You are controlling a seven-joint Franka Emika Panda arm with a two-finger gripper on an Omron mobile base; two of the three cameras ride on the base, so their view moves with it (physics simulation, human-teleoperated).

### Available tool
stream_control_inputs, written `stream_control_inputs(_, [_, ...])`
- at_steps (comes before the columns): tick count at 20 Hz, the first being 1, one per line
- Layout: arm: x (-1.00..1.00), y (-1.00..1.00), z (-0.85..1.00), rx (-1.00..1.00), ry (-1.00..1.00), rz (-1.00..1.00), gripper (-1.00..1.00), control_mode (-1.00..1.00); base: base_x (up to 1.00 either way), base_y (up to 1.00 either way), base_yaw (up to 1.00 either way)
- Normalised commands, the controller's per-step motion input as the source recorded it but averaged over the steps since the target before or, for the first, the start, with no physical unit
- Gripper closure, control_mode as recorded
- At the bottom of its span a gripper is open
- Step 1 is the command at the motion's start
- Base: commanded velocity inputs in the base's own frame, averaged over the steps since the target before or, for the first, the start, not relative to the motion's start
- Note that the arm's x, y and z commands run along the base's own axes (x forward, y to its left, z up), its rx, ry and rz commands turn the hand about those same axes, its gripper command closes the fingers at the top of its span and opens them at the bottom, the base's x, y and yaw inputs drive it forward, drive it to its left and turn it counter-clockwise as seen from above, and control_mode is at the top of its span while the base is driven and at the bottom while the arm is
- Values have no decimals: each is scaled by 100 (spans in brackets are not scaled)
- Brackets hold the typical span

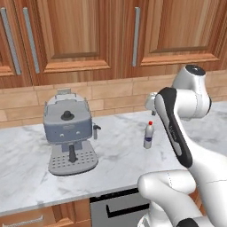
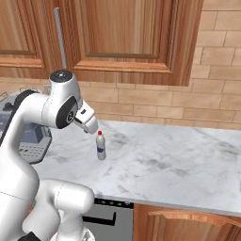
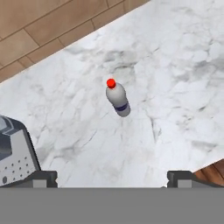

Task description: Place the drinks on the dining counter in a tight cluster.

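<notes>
One small white bottle [image 3: 117,99] upright on the wall counter [image 1: 119,146], right of the espresso machine [image 1: 69,133], gripper [image 3: 112,177] spread wide overhead for grasping.

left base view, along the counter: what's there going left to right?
Grey espresso machine with a black knob on top → small white bottle with red cap and blue label, standing upright on the grey-veined white marble counter → robot's white arm with dark joints.

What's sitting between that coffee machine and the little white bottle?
Nothing: in the left base view, bare marble counter lies between the espresso machine and the white bottle.
</notes>
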Motion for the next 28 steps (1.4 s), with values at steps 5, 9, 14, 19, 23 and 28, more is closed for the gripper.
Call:
stream_control_inputs(5, [0, 0, 0, 0, 0, 0, -100, 100, 2, -36, 0])
stream_control_inputs(9, [0, 0, 0, 0, 0, 0, -100, 100, 27, -29, 0])
stream_control_inputs(14, [0, 0, 0, 0, 0, 0, -100, 100, 33, -33, 0])
stream_control_inputs(19, [0, 0, 0, 0, 0, 0, -100, 100, 29, -3, 0])
stream_control_inputs(23, [0, 0, 0, 0, 0, 0, -100, 100, 0, 0, 0])
stream_control_inputs(28, [0, 0, 0, 0, 0, 0, -100, 100, 0, 0, 0])
